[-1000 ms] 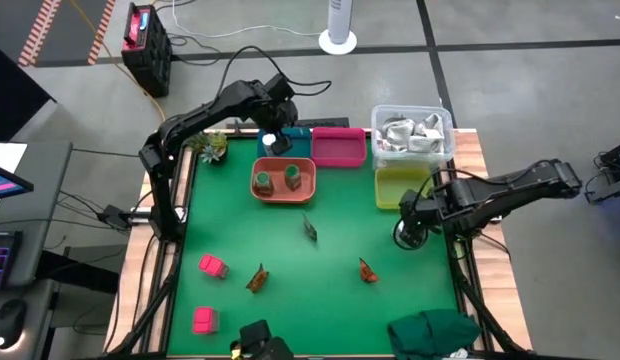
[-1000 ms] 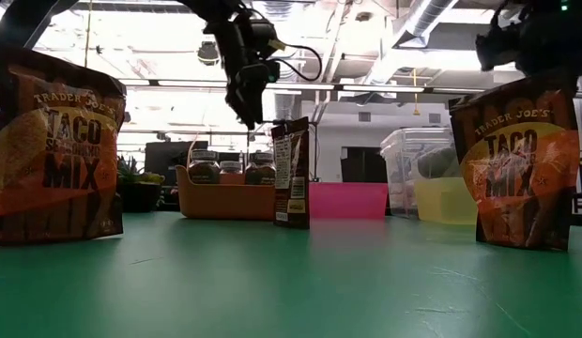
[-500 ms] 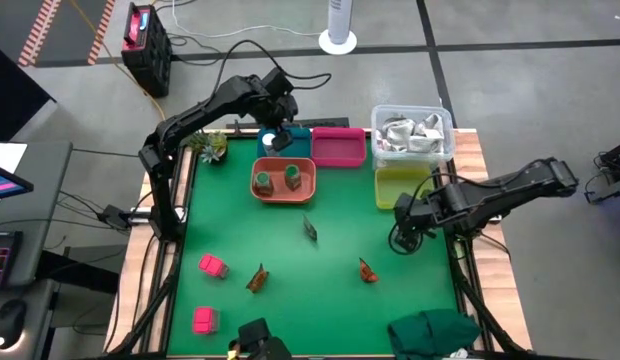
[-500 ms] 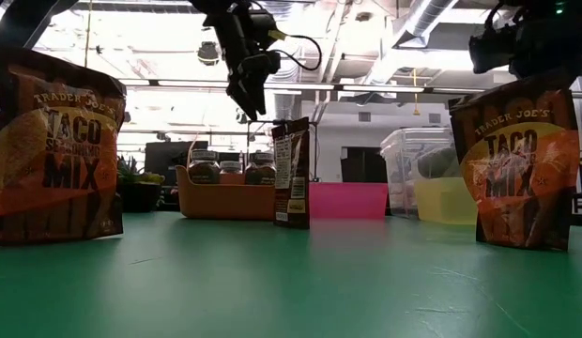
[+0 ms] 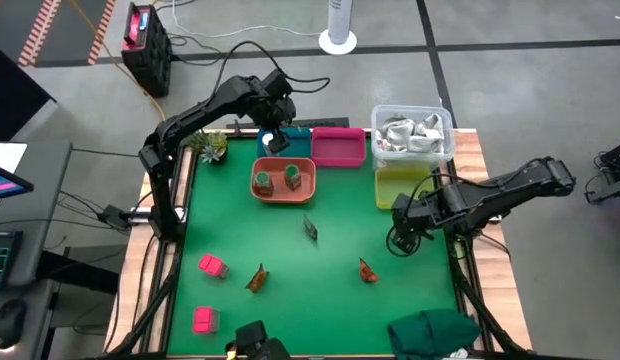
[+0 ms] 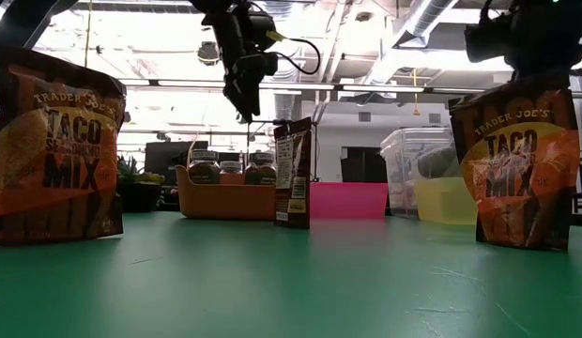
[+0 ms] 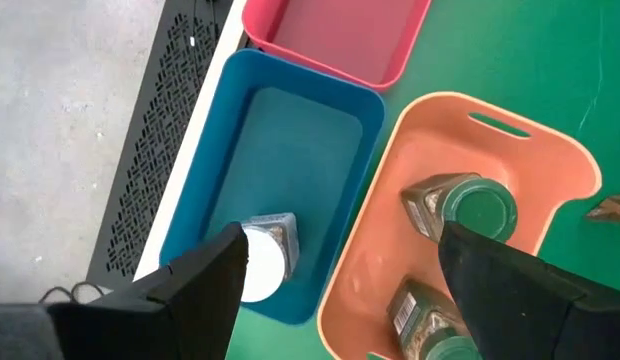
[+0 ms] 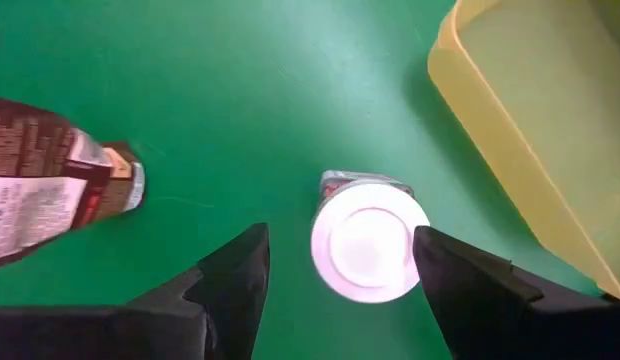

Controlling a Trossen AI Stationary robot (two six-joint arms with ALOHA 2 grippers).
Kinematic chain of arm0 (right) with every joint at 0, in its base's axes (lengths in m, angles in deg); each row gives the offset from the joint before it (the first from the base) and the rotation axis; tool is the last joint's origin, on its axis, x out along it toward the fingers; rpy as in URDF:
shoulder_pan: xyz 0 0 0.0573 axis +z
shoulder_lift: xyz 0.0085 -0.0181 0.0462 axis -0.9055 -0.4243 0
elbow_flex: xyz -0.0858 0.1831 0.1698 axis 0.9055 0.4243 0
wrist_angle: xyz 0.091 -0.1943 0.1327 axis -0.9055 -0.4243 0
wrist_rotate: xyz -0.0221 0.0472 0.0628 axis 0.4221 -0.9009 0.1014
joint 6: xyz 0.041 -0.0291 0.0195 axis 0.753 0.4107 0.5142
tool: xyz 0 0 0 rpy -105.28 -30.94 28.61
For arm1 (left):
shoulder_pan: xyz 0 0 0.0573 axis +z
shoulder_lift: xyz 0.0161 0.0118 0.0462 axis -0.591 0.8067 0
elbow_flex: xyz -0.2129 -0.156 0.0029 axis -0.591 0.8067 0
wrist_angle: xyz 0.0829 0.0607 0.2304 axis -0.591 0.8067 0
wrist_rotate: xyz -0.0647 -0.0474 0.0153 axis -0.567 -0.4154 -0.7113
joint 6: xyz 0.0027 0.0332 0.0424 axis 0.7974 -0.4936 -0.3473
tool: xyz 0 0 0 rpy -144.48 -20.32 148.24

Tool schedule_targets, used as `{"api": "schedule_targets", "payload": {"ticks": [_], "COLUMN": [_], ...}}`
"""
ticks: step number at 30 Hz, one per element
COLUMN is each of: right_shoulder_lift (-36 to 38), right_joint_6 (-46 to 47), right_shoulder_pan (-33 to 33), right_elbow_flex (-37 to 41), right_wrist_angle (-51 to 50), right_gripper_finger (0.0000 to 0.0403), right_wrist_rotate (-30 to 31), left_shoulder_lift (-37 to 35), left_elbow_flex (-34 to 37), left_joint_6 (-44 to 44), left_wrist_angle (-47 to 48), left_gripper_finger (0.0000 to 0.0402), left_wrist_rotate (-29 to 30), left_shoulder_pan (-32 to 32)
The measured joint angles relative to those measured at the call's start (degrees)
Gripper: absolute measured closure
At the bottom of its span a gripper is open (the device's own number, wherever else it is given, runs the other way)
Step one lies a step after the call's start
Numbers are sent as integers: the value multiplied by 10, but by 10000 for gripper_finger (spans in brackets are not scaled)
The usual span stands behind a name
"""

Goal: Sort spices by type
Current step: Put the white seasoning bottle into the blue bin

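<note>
Moving slightly inward, the right gripper [image 8: 335, 265] hangs partly open over a white-capped jar [image 8: 368, 250]. Open left gripper [image 7: 340, 270] hovers above the blue bin [image 7: 290, 130], one jar inside. Sachets [image 5: 367, 270] and pink blocks [image 5: 212, 266] remain unsorted.

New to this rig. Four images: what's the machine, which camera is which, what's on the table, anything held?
Two dark robot arms at a green table. One camera looks straight down, one sits at table level, and one rides on each wrist. The left gripper, open and holding nothing, hangs over a blue bin with one white-capped jar standing in it. The right gripper, also open, hangs over a second white-capped jar standing on the table. The orange bin holds two green jars. Still loose: three sachets and two pink blocks.
</note>
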Motion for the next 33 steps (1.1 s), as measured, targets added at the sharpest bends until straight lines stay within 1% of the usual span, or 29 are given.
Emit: {"api": "schedule_targets", "payload": {"ticks": [6, 9, 12, 18, 20, 23, 25, 29, 33], "right_shoulder_lift": [-4, -4, -4, -4, -4, -4, -3, -4, -5], "right_joint_6": [-9, -15, -16, -17, -17, -25, -36, -41, -17], "right_shoulder_pan": [14, 11, 4, -8, -12, -18, -19, -22, -21], "right_elbow_flex": [-1, -1, -1, -1, -1, -1, 7, 59, 105], "right_wrist_angle": [-23, -27, -26, -26, -26, -24, -6, 60, 84], "right_gripper_finger": [124, 111, 86, 16, 7, 16, 22, 30, 36], "right_wrist_rotate": [4, 4, 6, 6, 6, 4, 3, -30, -32], "left_shoulder_lift": [0, 0, 0, 0, 0, 0, 0, 0, 0], "left_elbow_flex": [0, 0, 0, 0, 0, 0, 0, 0, 0], "left_joint_6": [0, 0, -5, -6, -6, -4, -4, 3, 6], "left_wrist_angle": [0, 0, 0, 1, 2, 3, 3, 3, 3], "left_gripper_finger": [88, 88, 88, 88, 88, 88, 88, 88, 88], "left_wrist_rotate": [0, 0, 0, 0, 0, 0, 0, 0, 0], "left_shoulder_pan": [0, 0, 0, 0, 0, 0, 0, 0, 0]}}
